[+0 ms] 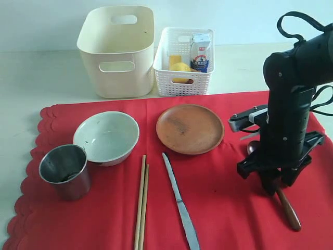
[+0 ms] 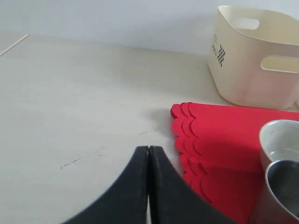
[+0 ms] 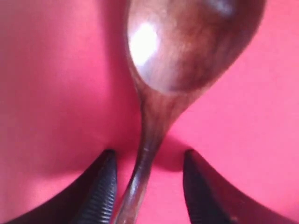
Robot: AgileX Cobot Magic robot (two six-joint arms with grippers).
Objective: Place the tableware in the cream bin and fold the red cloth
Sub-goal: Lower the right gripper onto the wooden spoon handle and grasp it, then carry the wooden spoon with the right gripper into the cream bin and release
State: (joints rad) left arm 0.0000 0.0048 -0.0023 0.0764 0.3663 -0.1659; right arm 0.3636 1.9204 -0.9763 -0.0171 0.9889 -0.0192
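Pale tabletop (image 1: 31, 83) against a plain wall, with a red cloth (image 1: 223, 208) spread flat across its near half. The right gripper (image 3: 148, 154) points down at the right side of the cloth, directly over the wooden spoon (image 3: 187, 46). Its jaws stand apart, one on each side of the spoon's neck just behind the bowl end, with a sliver of cloth showing on both sides, so nothing is gripped yet. The spoon lies flat, its long axis running from the far bowl end to the near handle tip, slightly rightward, and the jaws sit square across that axis. A straight closing should therefore catch the neck. The left gripper (image 2: 148, 149) is closed and empty, over bare table left of the cloth's scalloped edge. The cup (image 1: 65, 169), white bowl (image 1: 106, 136), plate (image 1: 190, 128), chopsticks (image 1: 141, 203) and knife (image 1: 179, 203) lie on the cloth. The cream bin (image 1: 117, 52) stands beyond its far edge, to the left.
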